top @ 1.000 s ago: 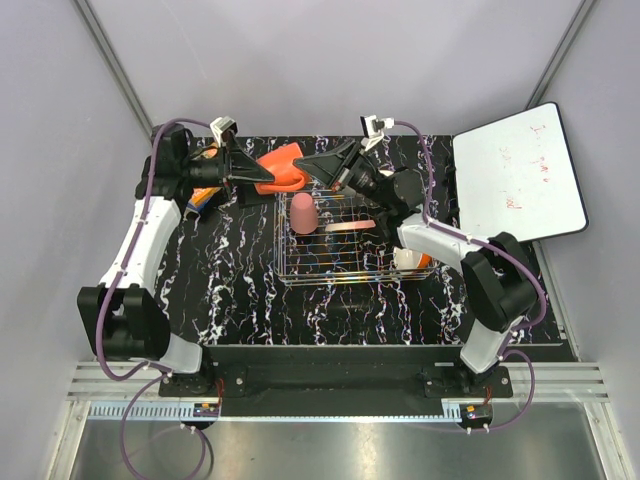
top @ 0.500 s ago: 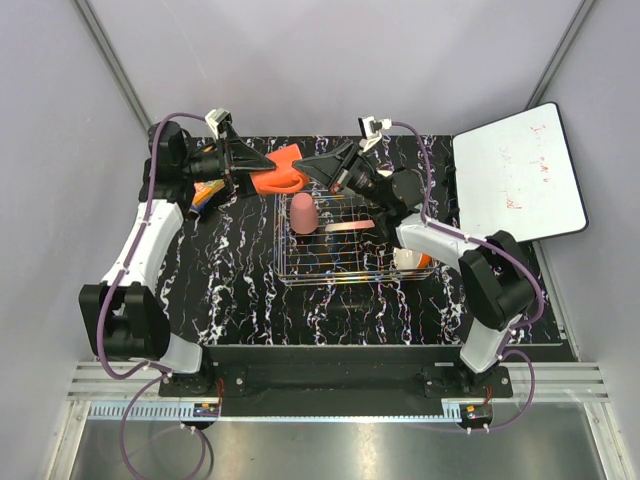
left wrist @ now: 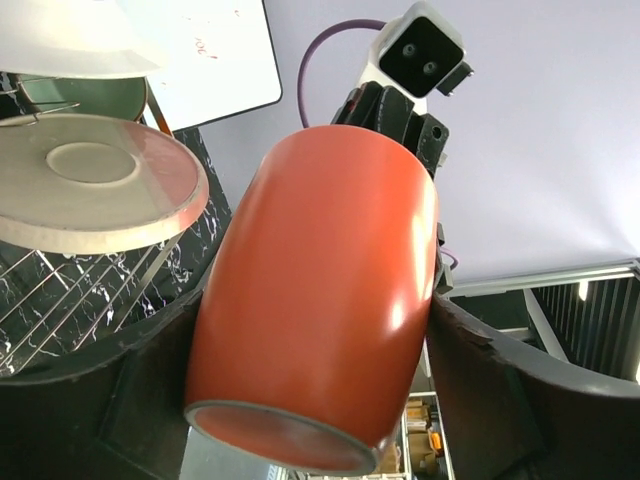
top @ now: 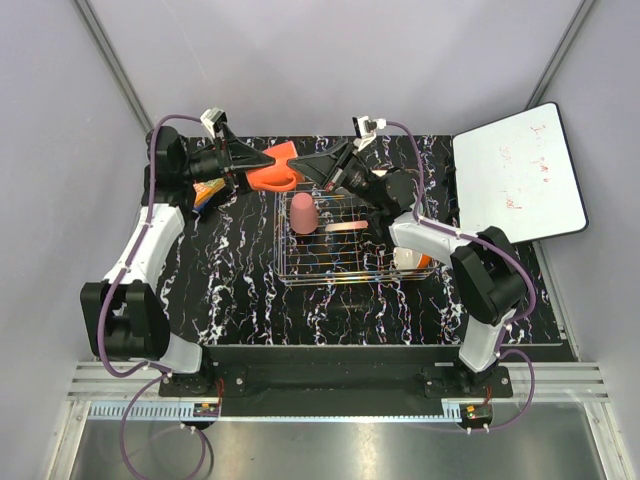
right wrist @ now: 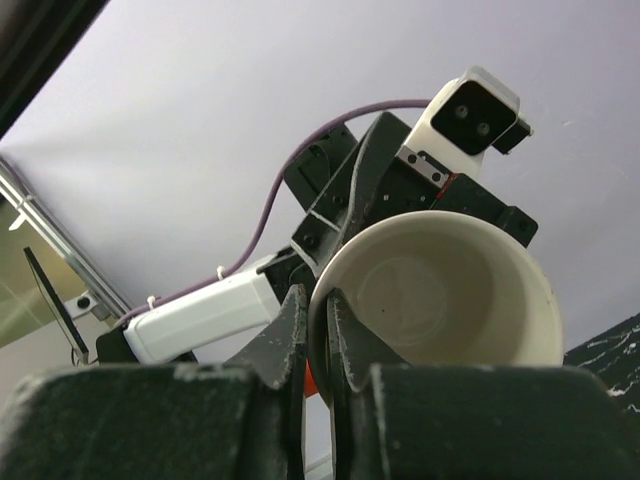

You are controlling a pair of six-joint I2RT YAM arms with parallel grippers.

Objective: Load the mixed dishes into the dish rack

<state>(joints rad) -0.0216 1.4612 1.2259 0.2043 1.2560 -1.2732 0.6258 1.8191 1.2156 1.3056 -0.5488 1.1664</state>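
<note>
top view: glossy orange handled mug [top: 280,165] is off the table, between left gripper [top: 255,163] and right gripper [top: 308,168]. Silvery wire dish rack [top: 340,262] sits just below them, with the pink tumbler [top: 302,212] and pink-cream plate [top: 345,227] inside.
left wrist: jaws wide, straddling the mug body. Can't tell if clamped.
right wrist: jaws pinched tight on the mug rim.
step: looks like a mid-air mug handover.
next: one firm grip, the other lets go, then lower the mug into the rack.

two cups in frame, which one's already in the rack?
The pink tumbler, standing inside the dish rack. The orange mug is outside it, off the far-left corner, its rim pinched by the right gripper.
</note>
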